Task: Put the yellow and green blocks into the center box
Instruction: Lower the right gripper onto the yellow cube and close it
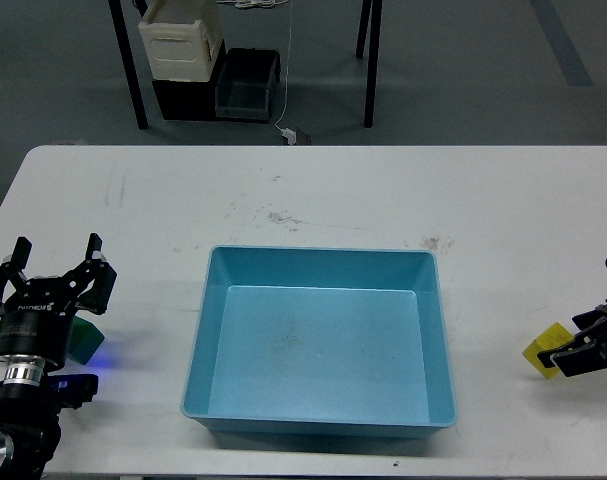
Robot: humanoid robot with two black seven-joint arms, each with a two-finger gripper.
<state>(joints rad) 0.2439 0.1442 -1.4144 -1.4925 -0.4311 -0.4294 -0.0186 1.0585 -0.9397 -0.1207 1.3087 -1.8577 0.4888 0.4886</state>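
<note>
- Left hand hangs over the desk's left edge with its two dark fingers spread apart and nothing between them.
- Just below and to the inner side of that hand, the green block rests on the desk, partly hidden by the wrist; the fingers do not touch it.
- Right hand comes in at the desk's right edge, its black fingers spread apart, one of them beside the yellow block, which sits tilted at that fingertip. The block is resting on the desk.
- Between the two hands, well apart from each, the light-blue tray sits on the desk, with neither block in it.
- Far beyond both hands, on the floor past the desk, stand a cream-white box and a small dark bin.
</note>
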